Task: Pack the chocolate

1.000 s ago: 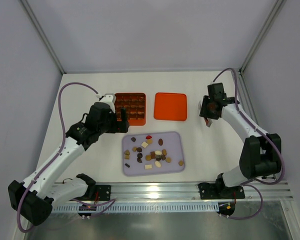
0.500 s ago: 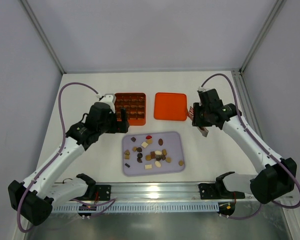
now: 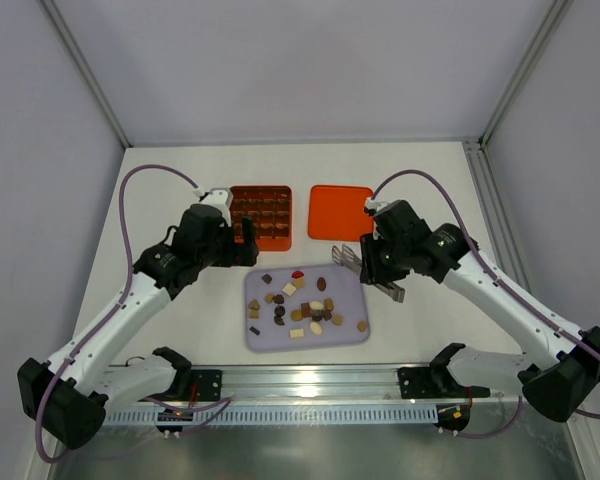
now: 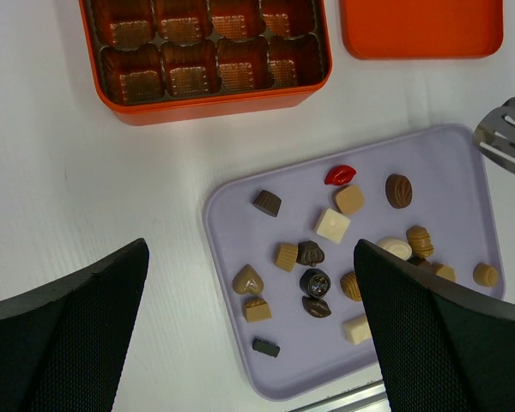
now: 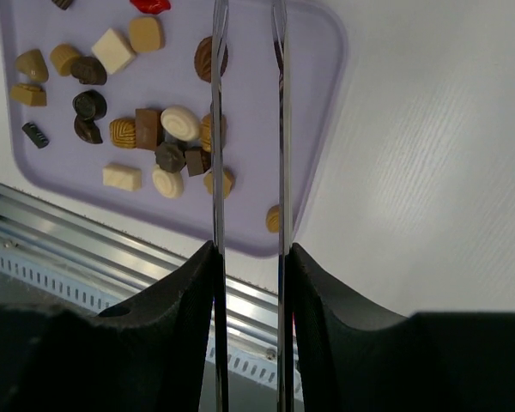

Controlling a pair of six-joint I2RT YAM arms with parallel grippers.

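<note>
The chocolate (image 3: 305,305) lies as several small brown, tan, cream and one red piece on a lilac tray (image 3: 255,340). The left wrist view shows the chocolate (image 4: 335,225) on the tray (image 4: 463,154). My left gripper (image 3: 242,245) hangs open above the tray's left edge, and between the jaws of the left gripper (image 4: 251,257) is nothing. My right gripper (image 3: 375,262) is shut on metal tongs (image 3: 350,258) over the tray's right part. In the right wrist view, the gripper (image 5: 249,249) presses the two tong blades (image 5: 216,129) above the chocolate (image 5: 150,129).
An orange gridded box (image 3: 261,215) with brown cups stands behind the tray. A flat orange lid (image 3: 341,212) lies to its right. A slotted tong tip (image 4: 506,129) shows at the tray's far right corner. A metal rail (image 3: 310,385) runs along the near table edge.
My right arm has swung left and nearer, carrying the tongs from beside the lid to above the tray's right side. The left arm has stayed put.
</note>
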